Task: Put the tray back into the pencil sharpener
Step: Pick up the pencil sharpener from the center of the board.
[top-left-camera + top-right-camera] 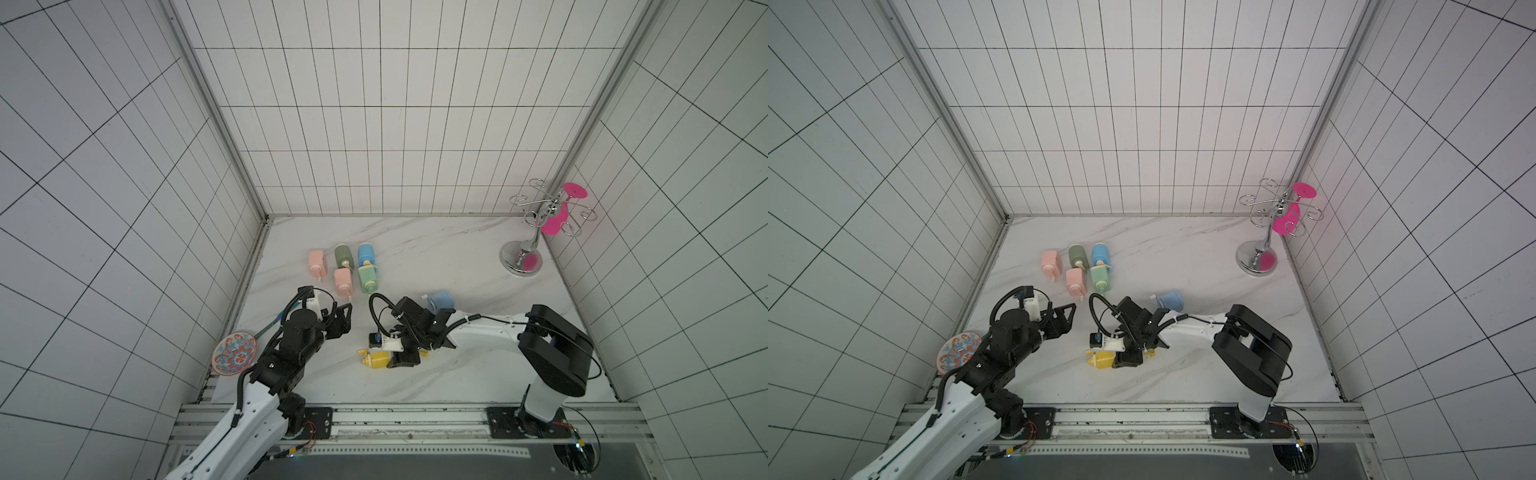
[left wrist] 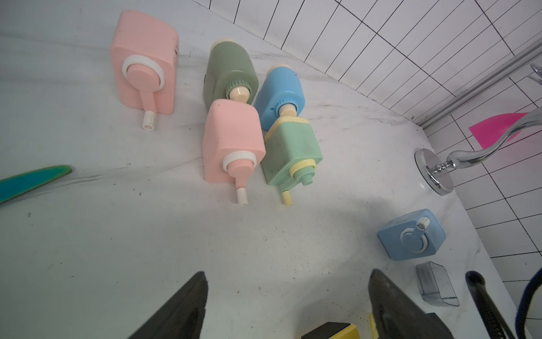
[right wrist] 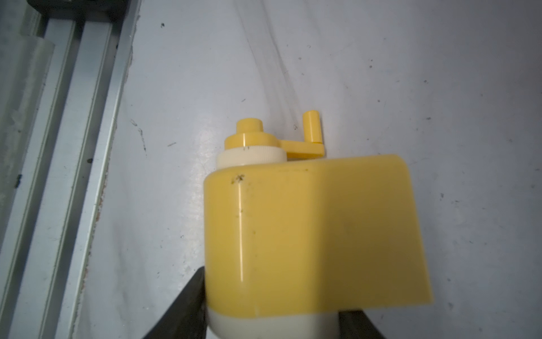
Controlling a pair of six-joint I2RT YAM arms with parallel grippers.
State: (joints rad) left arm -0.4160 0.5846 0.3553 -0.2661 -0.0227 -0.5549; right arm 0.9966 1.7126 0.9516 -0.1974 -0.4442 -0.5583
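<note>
On the marble table (image 1: 457, 374), right gripper (image 3: 272, 320) clamps yellow sharpener (image 3: 308, 229) (left gripper (image 2: 287, 276) gapes empty); clear tray (image 2: 435, 283), probably light and slick, needs side-wall pinching.

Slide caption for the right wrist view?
Right end effector straddles the yellow pencil sharpener on the marble table, crank at its far end.

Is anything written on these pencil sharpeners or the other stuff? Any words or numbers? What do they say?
No words or numbers can be read anywhere.
Yellow plastic pencil sharpener: only dark scuff marks, no letters.
Round patterned plate: red and blue ornament, no words.
Pastel plastic sharpeners in the far cluster: plain, no labels.
</note>
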